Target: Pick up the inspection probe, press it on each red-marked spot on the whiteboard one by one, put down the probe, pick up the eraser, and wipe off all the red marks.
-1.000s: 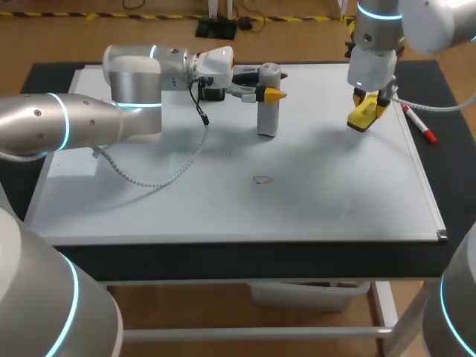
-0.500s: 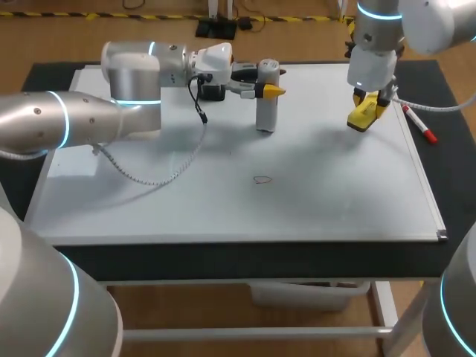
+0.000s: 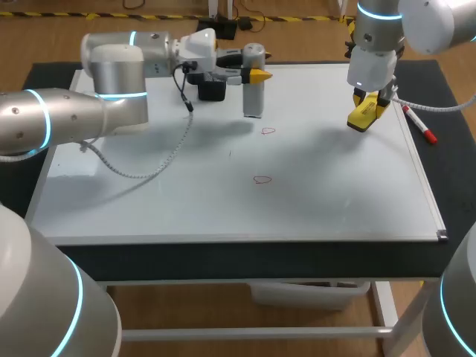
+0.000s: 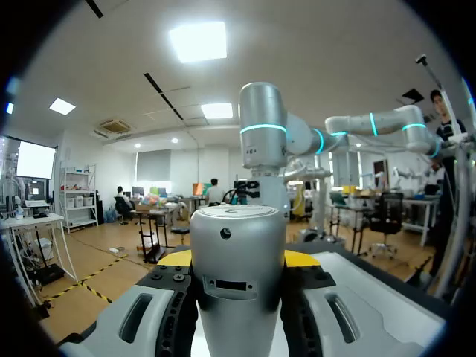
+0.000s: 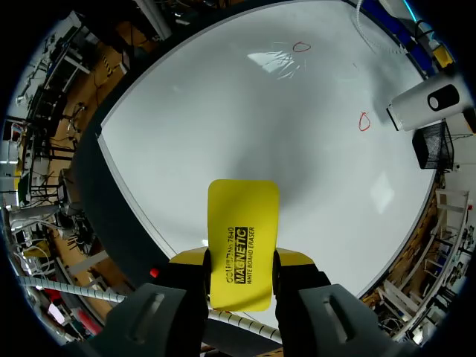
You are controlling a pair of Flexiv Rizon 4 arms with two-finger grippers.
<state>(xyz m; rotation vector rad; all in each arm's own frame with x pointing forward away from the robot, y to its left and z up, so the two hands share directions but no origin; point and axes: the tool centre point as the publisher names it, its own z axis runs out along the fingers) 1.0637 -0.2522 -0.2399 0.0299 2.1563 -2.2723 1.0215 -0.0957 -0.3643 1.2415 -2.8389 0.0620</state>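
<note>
Probe [image 4: 238,256]: upright, clamped on its upper body between fingers of left gripper [image 4: 239,271]; judged rigid, smooth, slip-prone, fairly light; right gripper [image 5: 239,279] clenched on eraser [image 5: 242,230], projecting ahead of its fingers.

The whiteboard [image 3: 335,201] lies open in front; upright probe [image 3: 253,93] (by a black box [image 3: 212,91]) blocks far edge

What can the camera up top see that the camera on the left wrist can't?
Only the head view shows two small red pen marks, the yellow block eraser in the right jaws, and a red marker pen. Only the left wrist view shows the little dark slot on the silver cylindrical inspection probe. Both show that probe held in the left jaws, plus the white whiteboard.
</note>
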